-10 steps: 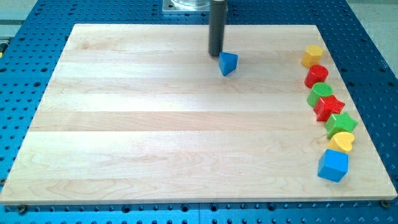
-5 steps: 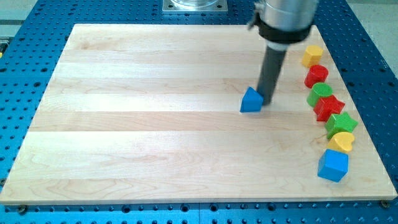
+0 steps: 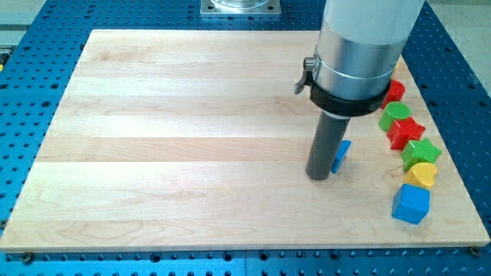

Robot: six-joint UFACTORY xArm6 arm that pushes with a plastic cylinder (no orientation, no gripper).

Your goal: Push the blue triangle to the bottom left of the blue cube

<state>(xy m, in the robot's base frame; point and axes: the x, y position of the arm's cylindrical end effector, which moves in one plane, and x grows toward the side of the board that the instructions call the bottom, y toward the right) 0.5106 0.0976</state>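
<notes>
Mid-push, my tip (image 3: 318, 176), a bare rod grasping nothing, presses the blue triangle (image 3: 341, 156), half hidden behind it, up-left of the blue cube (image 3: 411, 204); next it needs nudging down.

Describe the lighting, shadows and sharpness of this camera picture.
Camera view: even, soft light, no glare on the board; only a faint shadow beside my tip; blocks and board grain are sharp; the arm's silver housing looms large and the rod hides part of the blue triangle.
</notes>
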